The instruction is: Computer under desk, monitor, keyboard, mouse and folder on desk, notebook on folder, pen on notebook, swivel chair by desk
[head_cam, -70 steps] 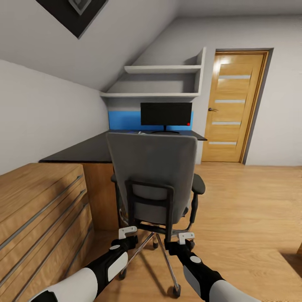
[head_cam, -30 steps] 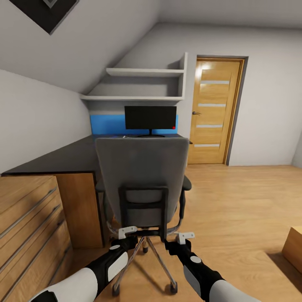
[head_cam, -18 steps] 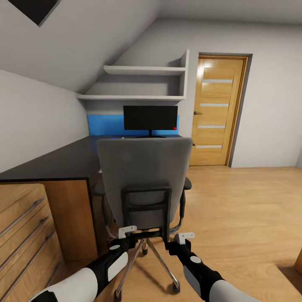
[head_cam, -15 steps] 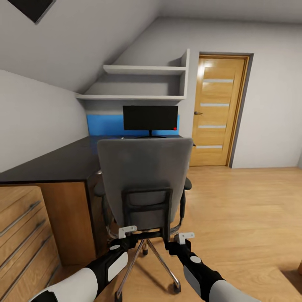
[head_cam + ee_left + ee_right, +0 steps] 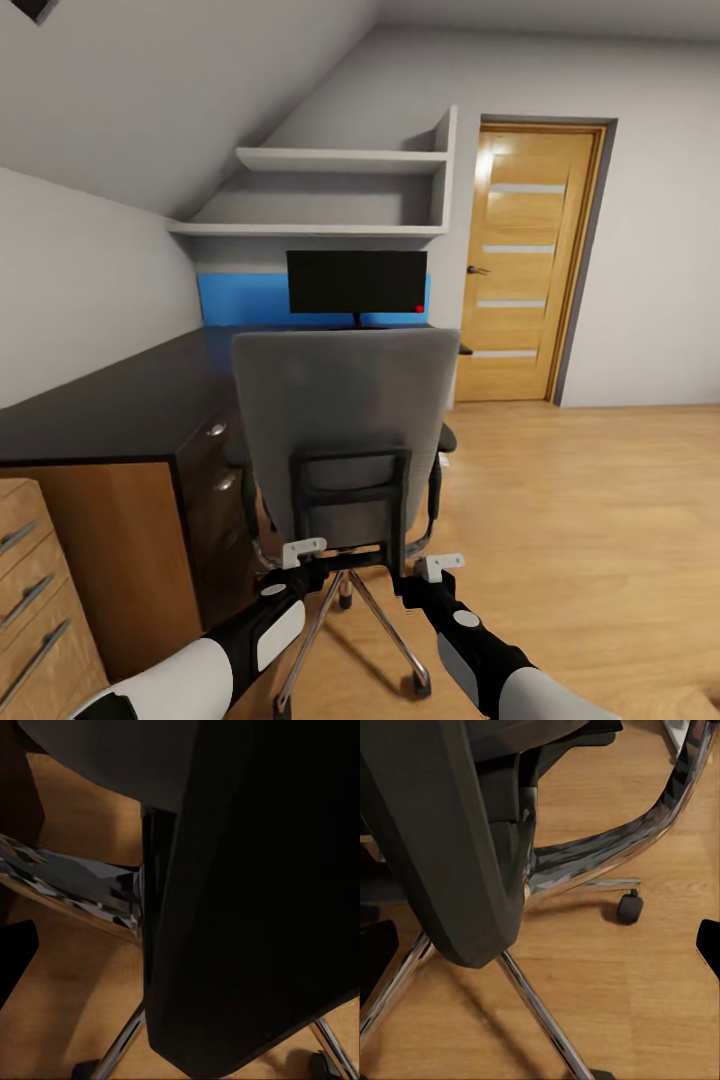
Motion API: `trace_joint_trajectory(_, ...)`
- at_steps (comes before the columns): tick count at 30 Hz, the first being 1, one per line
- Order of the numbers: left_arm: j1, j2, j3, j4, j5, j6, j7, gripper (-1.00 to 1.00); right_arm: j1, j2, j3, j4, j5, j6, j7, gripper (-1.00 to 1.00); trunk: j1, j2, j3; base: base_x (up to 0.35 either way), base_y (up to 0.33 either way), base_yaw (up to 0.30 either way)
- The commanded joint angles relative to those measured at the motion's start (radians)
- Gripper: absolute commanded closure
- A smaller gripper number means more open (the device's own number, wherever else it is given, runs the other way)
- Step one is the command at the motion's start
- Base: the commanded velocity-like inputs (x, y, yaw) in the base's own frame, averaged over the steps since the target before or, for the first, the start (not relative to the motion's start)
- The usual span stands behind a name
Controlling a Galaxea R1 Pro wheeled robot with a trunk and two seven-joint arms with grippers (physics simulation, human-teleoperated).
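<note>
swivel chair (image 5: 345,420) back directly ahead blocking desk (image 5: 120,400), open wooden floor (image 5: 580,520) to its right

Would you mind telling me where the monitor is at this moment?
In the head view the monitor stands on the dark desk at the far wall, beneath the white shelves, left of the wooden door and beyond the swivel chair.

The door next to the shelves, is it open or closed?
Closed. The wooden door sits flat inside its grey frame, with no gap at its edges, and no room shows behind it. Its handle is on the side nearest the shelves.
</note>
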Motion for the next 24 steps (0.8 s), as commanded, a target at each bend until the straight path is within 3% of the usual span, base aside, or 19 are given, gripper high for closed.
trace_joint_trajectory(1, -0.001, 0.0, -0.011, 0.0, 0.017, -0.004, 0.006, -1.0, -0.001, 0.0, 0.008, 0.001, -0.01, -0.004, -0.001, -1.0, 0.001, 0.0, -0.001, 0.323, -0.135, 0.0)
trace_joint_trajectory(24, -0.001, 0.0, -0.011, 0.0, 0.017, -0.007, 0.006, -1.0, -0.001, -0.001, 0.008, 0.001, -0.008, -0.004, -0.001, -1.0, 0.001, 0.0, -0.001, 0.321, -0.154, 0.0)
